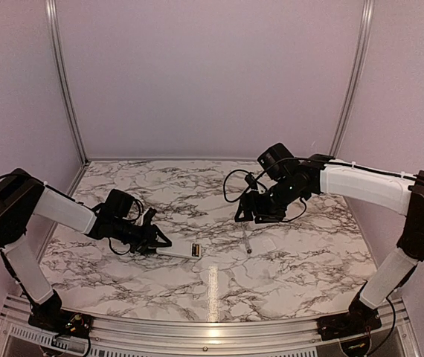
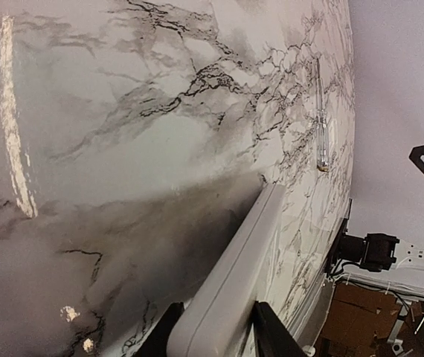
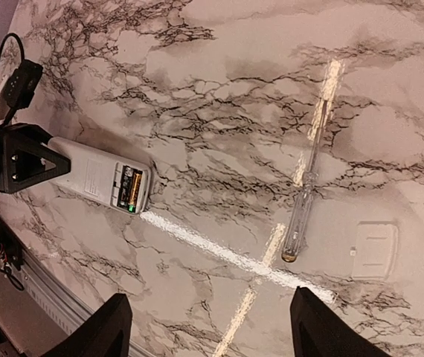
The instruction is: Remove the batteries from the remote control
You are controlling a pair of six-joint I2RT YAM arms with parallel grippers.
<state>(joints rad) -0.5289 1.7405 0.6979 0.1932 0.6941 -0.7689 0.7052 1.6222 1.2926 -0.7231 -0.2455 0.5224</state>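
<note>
The white remote control [image 1: 176, 251] is held tilted on the marble table, its open battery recess at the right end. My left gripper [image 1: 157, 242] is shut on its left end; in the left wrist view the remote [image 2: 234, 275] sits between the two black fingers [image 2: 270, 336]. The batteries [image 3: 132, 190], gold with dark parts, sit in the recess of the remote [image 3: 93, 172]. My right gripper [image 1: 249, 218] hovers above the table to the right of the remote, open and empty [image 3: 216, 331].
A clear-handled screwdriver [image 3: 305, 197] lies on the table right of the remote, also visible from above [image 1: 247, 244]. The small white cover plate [image 3: 374, 249] lies beside it. The left gripper shows in the right wrist view [image 3: 15, 160].
</note>
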